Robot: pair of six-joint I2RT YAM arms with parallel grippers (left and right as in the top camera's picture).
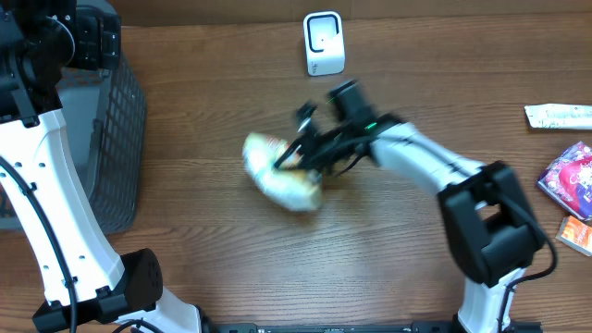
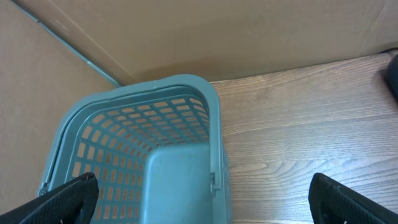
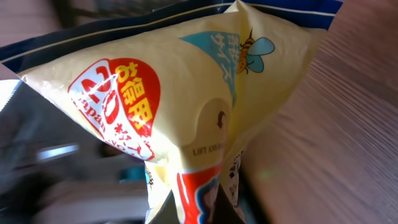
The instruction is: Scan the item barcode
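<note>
1. In my right wrist view the yellow snack bag (image 3: 186, 81) fills about half of the frame. Its film gathers into a crease at the bottom centre, where it runs down towards the fingers. The fingertips themselves show there, pinching it.
2. From overhead, the right gripper (image 1: 294, 159) is closed on the bag's upper right edge. The rest of the bag spreads down and to the left of the fingertips. It looks blurred there, and I cannot tell whether its lower end touches the table (image 1: 370, 268).
3. The bag sits around the middle of the table, and the white scanner unit (image 1: 324, 43) stands well apart from it near the far edge.
4. The left gripper (image 2: 205, 199) is spread wide and holds nothing. One fingertip (image 2: 68, 199) shows in the lower left corner of its view and the other in the lower right.
5. It hangs above the grey-green mesh basket (image 2: 186, 81), which stands at the left edge of the table against a cardboard wall.
6. Farthest off, at the right edge, lie a flat white packet (image 1: 559, 116), a purple pouch (image 1: 568, 178) and an orange pack (image 1: 575, 234).
</note>
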